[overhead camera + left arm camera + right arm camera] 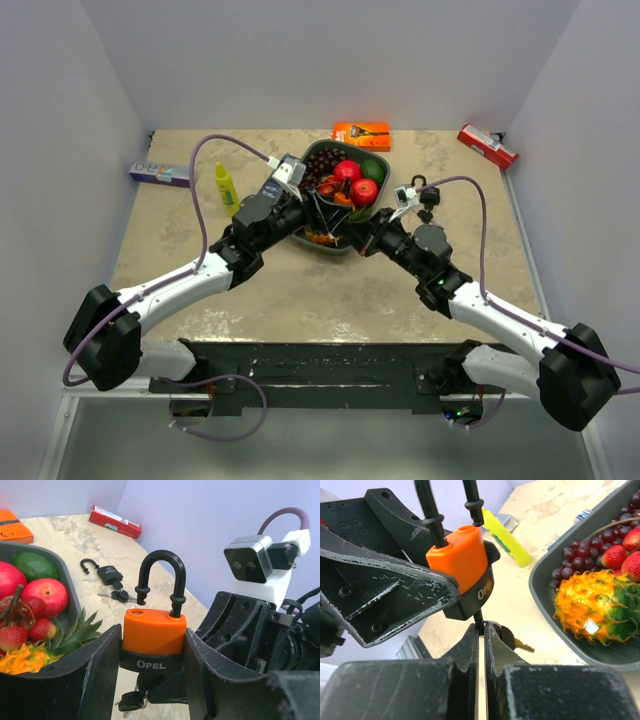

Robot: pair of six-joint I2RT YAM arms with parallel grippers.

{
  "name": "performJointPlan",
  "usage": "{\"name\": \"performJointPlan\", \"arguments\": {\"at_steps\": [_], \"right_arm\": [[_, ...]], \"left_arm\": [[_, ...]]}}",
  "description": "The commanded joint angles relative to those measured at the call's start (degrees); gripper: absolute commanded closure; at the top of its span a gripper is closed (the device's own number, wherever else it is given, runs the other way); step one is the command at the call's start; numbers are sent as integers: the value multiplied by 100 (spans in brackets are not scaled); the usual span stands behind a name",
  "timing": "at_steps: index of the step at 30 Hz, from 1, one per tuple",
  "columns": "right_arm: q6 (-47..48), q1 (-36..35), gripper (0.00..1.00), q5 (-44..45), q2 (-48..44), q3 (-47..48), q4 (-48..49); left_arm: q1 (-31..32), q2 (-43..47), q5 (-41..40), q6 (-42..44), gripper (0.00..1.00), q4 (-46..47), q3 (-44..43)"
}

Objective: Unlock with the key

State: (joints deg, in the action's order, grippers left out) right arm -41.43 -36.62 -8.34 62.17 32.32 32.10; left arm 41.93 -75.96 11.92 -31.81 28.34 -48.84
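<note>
My left gripper [152, 647] is shut on the orange-and-black OPEL padlock [152, 630] and holds it upright above the table. The padlock's black shackle [161, 575] is raised, with its free end out of the hole in the body. My right gripper [483, 627] is shut on the black-headed key [479, 619], which sits in the bottom of the padlock [462, 557]. A spare key [522, 644] hangs from the ring. In the top view both grippers, left [300, 222] and right [355, 238], meet over the front of the fruit tray.
A dark tray [386, 160] of fake fruit stands below the grippers. A second black padlock with keys [109, 573] lies to its right. A yellow bottle [227, 188], blue box [160, 173], orange box [361, 134] and red box [487, 146] lie around.
</note>
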Motion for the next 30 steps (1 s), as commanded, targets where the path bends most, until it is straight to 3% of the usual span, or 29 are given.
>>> {"name": "performJointPlan", "arguments": {"at_steps": [1, 12, 16, 17, 21, 30], "right_arm": [[-190, 507, 100, 887, -258, 302, 1747], [381, 524, 99, 369, -223, 618, 974], [574, 524, 80, -17, -302, 574, 614], [662, 524, 69, -62, -346, 539, 448], [1040, 524, 46, -334, -521, 460, -246], [1568, 533, 26, -1378, -1111, 828, -1416]], "left_arm": [[359, 152, 1804, -106, 100, -470, 296], [307, 152, 1594, -9, 100, -707, 208], [44, 170, 1559, -132, 100, -750, 217], [-9, 178, 1559, -141, 100, -759, 208], [-299, 222, 1550, -80, 100, -821, 182], [-361, 363, 2022, 526, 100, -918, 129]]}}
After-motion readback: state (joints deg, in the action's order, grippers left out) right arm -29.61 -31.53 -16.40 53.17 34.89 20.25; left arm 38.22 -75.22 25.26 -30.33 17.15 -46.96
